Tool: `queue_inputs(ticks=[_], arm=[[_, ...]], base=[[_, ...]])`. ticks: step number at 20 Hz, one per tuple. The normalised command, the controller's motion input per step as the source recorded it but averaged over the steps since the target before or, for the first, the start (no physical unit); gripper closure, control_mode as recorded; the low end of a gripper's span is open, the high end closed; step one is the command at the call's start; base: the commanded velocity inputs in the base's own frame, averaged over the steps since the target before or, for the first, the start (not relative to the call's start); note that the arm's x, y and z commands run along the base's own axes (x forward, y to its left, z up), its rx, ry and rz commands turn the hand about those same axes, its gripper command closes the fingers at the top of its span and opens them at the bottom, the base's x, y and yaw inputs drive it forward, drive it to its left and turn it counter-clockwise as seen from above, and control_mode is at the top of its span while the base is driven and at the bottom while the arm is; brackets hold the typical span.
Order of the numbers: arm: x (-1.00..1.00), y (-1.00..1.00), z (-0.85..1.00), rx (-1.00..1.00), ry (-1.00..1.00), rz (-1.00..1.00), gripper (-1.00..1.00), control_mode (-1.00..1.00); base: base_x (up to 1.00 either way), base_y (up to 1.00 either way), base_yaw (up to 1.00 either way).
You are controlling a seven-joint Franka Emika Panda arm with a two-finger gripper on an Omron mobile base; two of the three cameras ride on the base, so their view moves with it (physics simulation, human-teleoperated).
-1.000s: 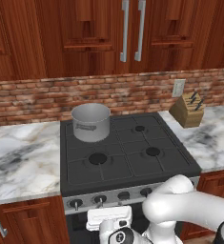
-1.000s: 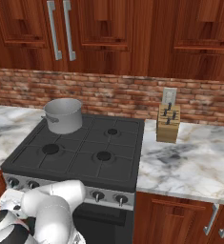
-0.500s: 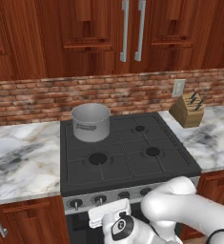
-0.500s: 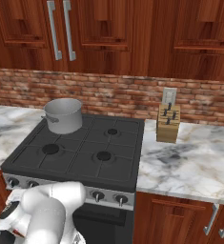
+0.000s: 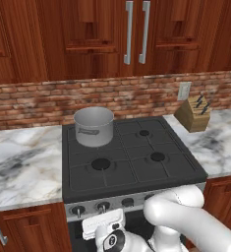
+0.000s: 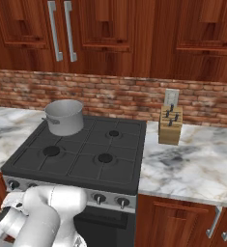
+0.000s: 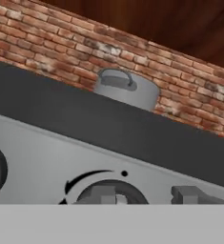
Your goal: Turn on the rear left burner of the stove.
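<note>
Since a moment ago, the white arm has swung left, bringing its gripper (image 7: 147, 194) close to a knob (image 7: 111, 194) on the stove (image 5: 131, 157) front strip. Fingertips straddle the knob; whether they grip is unclear. Behind, a grey pot (image 5: 93, 126) sits on the rear left burner.

Pot (image 5: 93, 126) on stove (image 5: 131, 157) rear-left burner.

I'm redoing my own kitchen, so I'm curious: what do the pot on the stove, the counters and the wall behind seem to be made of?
The pot looks like brushed steel or aluminium: plain grey with a soft, dull sheen. The counters look like polished marble, white with grey veining, though laminate could look the same. The wall looks like rough reddish brick with pale mortar lines.
</note>
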Motion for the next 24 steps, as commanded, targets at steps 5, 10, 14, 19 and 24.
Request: queue_inputs(ticks=[5, 10, 14, 19, 24], arm=[[0.24, -0.07, -0.43, 0.05, 0.0, 0.06, -1.0, -1.0], [0.21, -0.2, -0.33, 0.1, 0.0, 0.08, 1.0, -1.0], [0.33, -0.03, -0.2, 0.07, 0.0, 0.09, 1.0, -1.0], [0.12, -0.12, -0.04, 0.05, -0.01, 0.09, 1.0, -1.0], [0.0, -0.06, -0.01, 0.02, -0.01, 0.09, 1.0, -1.0]], base=[[0.0, 0.0, 0.0], [0.0, 0.0, 0.0], [0.0, 0.0, 0.0], [0.0, 0.0, 0.0], [0.0, 0.0, 0.0]])
